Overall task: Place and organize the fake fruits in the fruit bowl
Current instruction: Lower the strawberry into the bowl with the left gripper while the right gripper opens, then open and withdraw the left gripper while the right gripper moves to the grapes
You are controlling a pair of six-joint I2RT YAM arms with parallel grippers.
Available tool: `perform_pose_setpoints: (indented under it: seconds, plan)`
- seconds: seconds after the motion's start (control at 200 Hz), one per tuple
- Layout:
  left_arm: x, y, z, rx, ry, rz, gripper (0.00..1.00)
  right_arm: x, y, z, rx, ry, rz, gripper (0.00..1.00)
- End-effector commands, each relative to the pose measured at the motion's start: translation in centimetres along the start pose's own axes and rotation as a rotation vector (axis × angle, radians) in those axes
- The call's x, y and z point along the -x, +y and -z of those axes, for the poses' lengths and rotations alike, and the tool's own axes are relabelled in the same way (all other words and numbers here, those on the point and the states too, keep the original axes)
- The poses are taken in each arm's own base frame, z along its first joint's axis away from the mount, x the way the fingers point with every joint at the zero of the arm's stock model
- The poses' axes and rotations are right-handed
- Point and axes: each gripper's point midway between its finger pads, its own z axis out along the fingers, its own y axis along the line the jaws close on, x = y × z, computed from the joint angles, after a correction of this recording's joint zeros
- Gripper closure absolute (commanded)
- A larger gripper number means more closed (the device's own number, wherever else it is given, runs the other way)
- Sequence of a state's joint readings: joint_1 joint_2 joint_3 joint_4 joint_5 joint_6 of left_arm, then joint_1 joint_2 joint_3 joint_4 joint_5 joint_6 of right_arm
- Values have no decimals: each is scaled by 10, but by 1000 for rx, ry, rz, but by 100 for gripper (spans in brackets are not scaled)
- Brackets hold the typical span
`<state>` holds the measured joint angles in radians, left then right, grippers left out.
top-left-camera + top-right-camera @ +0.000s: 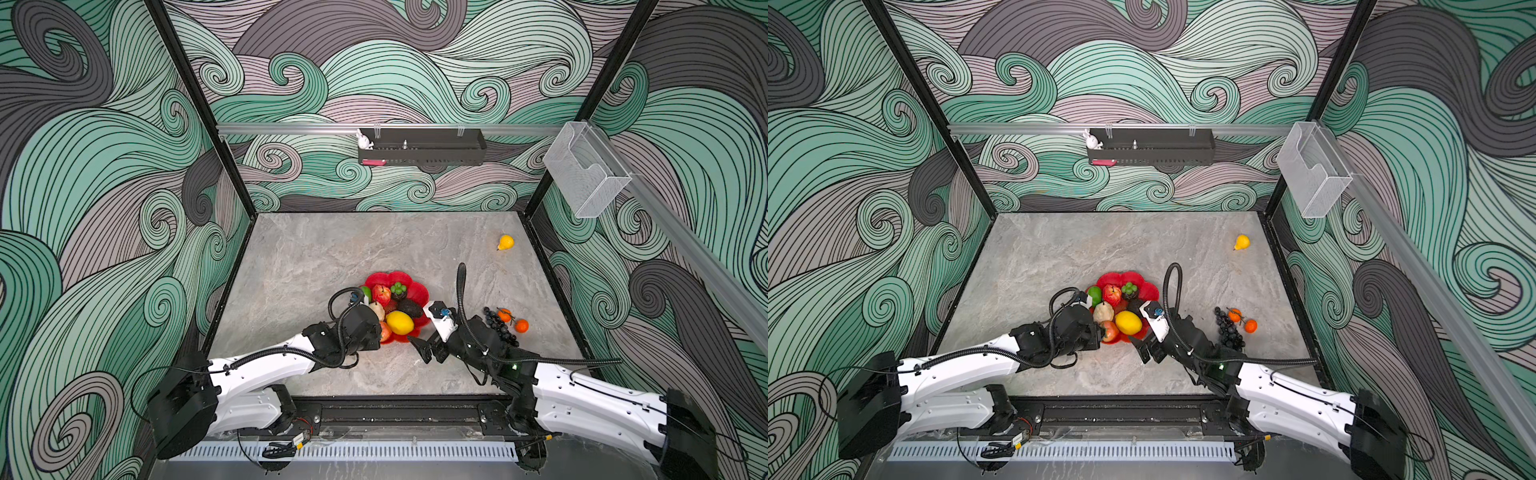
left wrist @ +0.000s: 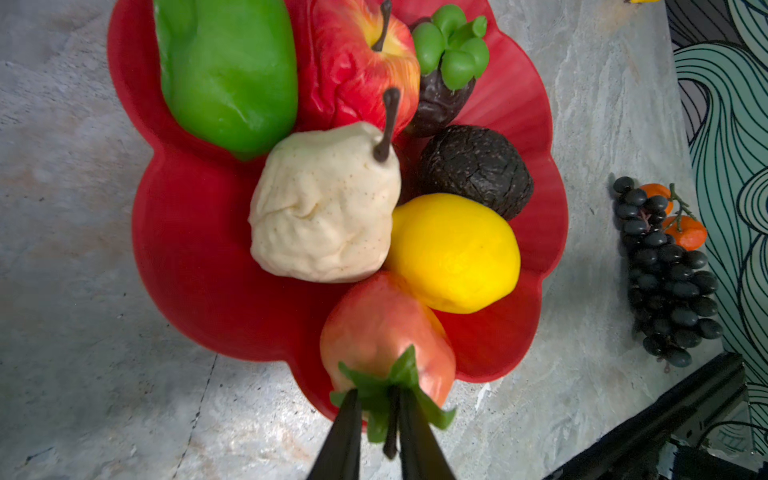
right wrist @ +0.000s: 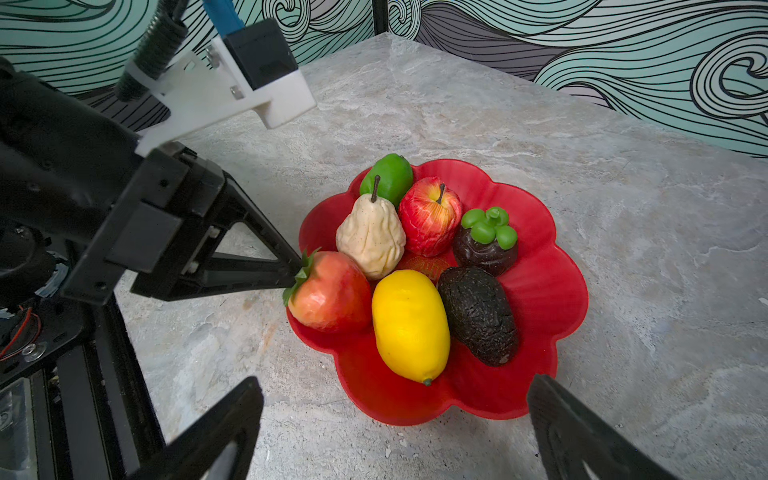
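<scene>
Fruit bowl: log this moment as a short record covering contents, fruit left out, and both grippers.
fruit bowl: red, flower-shaped
in it: green fruit, apple, mangosteen, beige pear, avocado, lemon, red-orange fruit
on table: grape bunch, small oranges, yellow pear
left gripper: slightly parted around the red-orange fruit's stem
right gripper: wide open, empty

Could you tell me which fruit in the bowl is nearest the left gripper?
The red-orange fruit: its leafy top sits between the fingertips of the left gripper; the rest lie farther off.
</scene>
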<state>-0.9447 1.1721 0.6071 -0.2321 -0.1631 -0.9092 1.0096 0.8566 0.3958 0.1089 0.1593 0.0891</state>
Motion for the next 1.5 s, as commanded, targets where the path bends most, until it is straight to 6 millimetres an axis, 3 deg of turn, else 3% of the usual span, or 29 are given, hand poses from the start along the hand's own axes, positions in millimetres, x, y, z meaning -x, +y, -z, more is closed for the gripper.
perform_pose_setpoints:
  seconds: [0.0, 0.185, 0.305, 0.45, 0.801, 1.131, 1.366, 1.491]
  plan:
    - [9, -14, 6, -28, -10, -7, 75, -2, -8, 2, -36, -8, -17, 0]
    - [14, -12, 17, -29, -40, -18, 68, -3, -14, 3, -66, -11, -41, 0]
    - [22, -6, 32, -18, -86, -35, 62, 1, -28, 8, -142, 1, -93, 0]
    - [38, 2, 58, -10, -183, -81, 52, -3, -58, 23, -290, 64, -168, 0]
    - [67, 39, 105, 41, -485, -195, 34, -43, -140, 77, -625, 302, -491, 6]
    - [57, 56, 102, 65, -541, -361, 25, -81, -206, 114, -880, 425, -738, 11]
    - [49, 49, 94, 4, -536, -388, 21, -111, -224, 113, -938, 542, -768, 18]
    - [49, 45, 93, -9, -530, -395, 21, -112, -234, 121, -997, 570, -743, 19]
